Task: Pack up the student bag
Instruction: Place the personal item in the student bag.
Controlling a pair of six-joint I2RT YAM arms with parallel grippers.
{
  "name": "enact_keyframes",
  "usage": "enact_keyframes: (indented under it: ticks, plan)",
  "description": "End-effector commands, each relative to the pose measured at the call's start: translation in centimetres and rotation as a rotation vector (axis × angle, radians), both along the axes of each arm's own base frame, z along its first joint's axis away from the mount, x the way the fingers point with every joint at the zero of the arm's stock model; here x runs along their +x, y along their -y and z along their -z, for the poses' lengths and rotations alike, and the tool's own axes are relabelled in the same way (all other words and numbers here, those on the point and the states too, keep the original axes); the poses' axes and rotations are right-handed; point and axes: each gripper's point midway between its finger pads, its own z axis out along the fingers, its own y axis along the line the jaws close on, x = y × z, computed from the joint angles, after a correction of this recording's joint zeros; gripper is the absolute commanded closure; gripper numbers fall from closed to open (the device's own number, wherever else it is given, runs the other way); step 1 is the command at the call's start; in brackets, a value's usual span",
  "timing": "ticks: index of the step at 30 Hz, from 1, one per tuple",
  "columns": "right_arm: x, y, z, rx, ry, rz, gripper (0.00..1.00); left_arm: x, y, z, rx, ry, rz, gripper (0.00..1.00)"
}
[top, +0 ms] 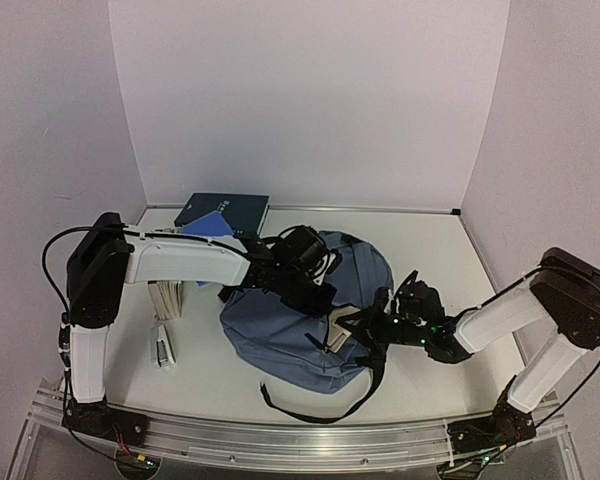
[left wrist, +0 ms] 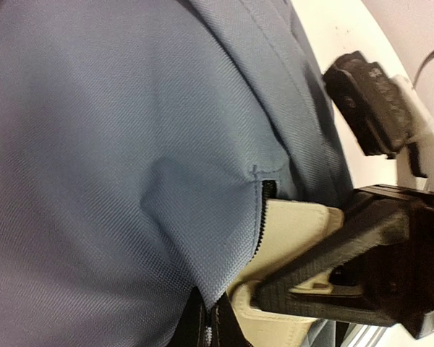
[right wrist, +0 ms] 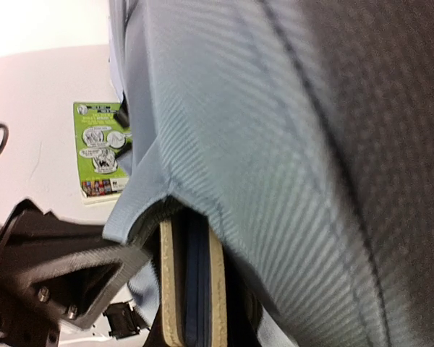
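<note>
Table (top: 430, 262) carries the student bag (top: 270, 335) at its centre, opening toward 3 o'clock. Right gripper (top: 376, 322) pinches a cream-edged item there, jaws nearly together. Left gripper (top: 320, 298), reaching from 10 o'clock, is fully closed; hold unclear.

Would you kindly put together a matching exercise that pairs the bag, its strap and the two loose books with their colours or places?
Things:
1. student bag
2. navy book
3. booklet
4. strap

Descriptions:
a. green cover
b. at the far edge of the table
c. blue-grey, mid-table
d. black, trailing toward the near edge

Pairs: 1-c, 2-b, 3-a, 4-d
</note>
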Motion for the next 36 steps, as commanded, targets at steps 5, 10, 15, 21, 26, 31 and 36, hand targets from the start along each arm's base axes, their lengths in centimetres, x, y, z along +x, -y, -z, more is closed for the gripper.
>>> enact_keyframes:
  ticks: [5, 10, 15, 21, 26, 31, 36]
  plan:
    - [3.5, -2.3, 0.3, 0.023, 0.058, 0.073, 1.0, -0.5, 2.4, -6.5, -0.203, 0.028, 0.036, 1.0]
    - [3.8, -1.5, 1.1, -0.068, 0.088, 0.091, 0.82, -0.3, 2.0, -5.8, -0.197, -0.001, 0.006, 1.0]
    - [3.0, 1.1, 0.4, -0.251, 0.121, 0.115, 0.55, 1.4, 0.3, -6.1, -0.21, -0.009, -0.074, 1.0]
    - [1.5, 3.4, -0.7, -0.39, 0.146, 0.07, 0.37, 1.8, 0.1, -6.1, -0.211, -0.004, -0.072, 1.0]
    - [0.2, 2.4, 0.0, -0.398, 0.121, -0.016, 0.49, 1.7, 0.2, -6.1, -0.204, -0.005, -0.06, 1.0]
    - [0.4, 0.5, -0.2, -0.395, 0.151, -0.073, 0.6, 1.7, 0.3, -6.0, -0.199, -0.004, -0.05, 1.0]
    - [1.2, -0.9, 0.2, -0.389, 0.157, -0.094, 0.77, 1.4, 0.3, -5.7, -0.191, -0.017, -0.033, 1.0]
